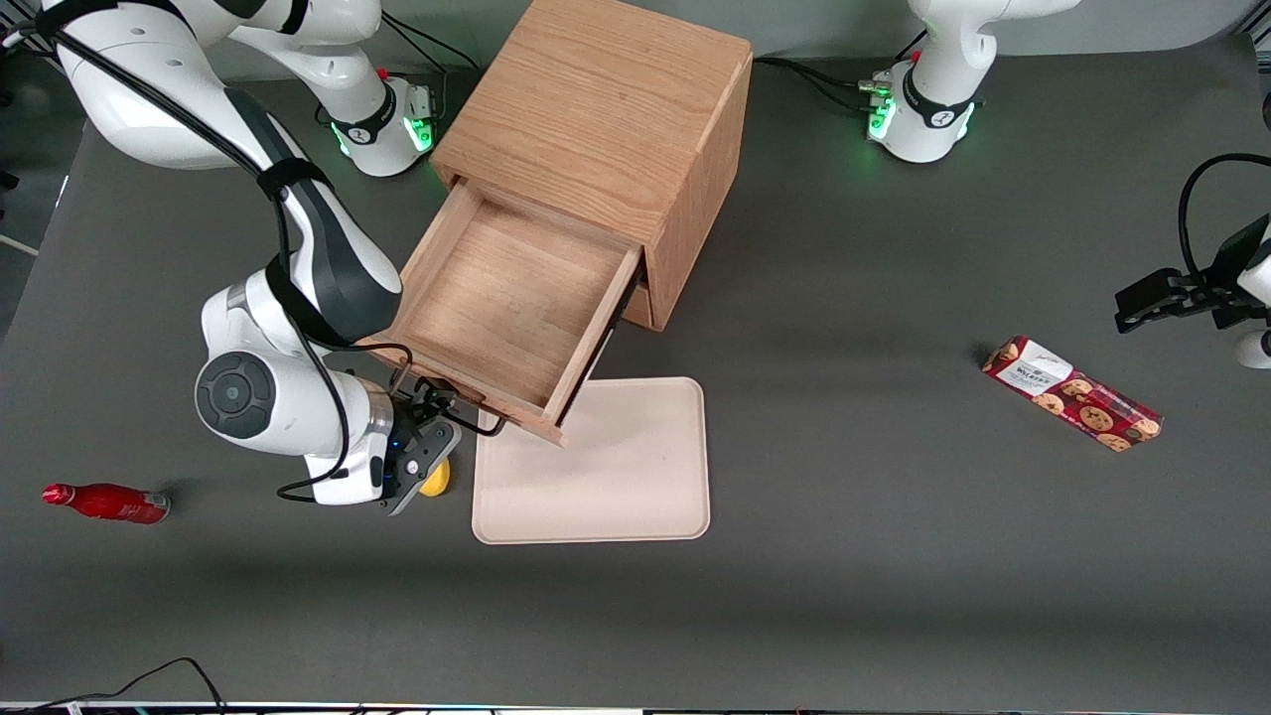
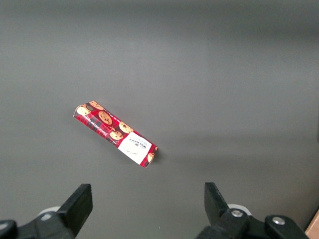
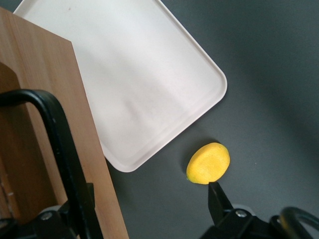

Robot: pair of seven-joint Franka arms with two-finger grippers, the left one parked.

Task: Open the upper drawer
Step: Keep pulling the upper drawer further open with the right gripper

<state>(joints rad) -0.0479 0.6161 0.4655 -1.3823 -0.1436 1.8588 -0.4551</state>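
The upper drawer [image 1: 506,298] stands pulled well out of the light oak cabinet [image 1: 596,109], and its plain wood inside is bare. Its front panel [image 3: 75,124] carries the thin black bar handle [image 3: 55,139], also seen as the handle [image 1: 485,425] at the drawer's front. My gripper [image 1: 435,437] hangs in front of the drawer, close to the handle's end toward the working arm. The gripper [image 3: 149,211] is open. One finger [image 3: 85,201] rests against the handle and front panel; the other finger [image 3: 218,199] stands apart over the table, with nothing held.
A cream tray [image 1: 596,467] lies on the table in front of the drawer, partly under it. A yellow lemon-like piece [image 1: 438,483] sits beside the tray, just below my gripper. A red bottle [image 1: 104,501] lies toward the working arm's end, a cookie pack [image 1: 1072,394] toward the parked arm's.
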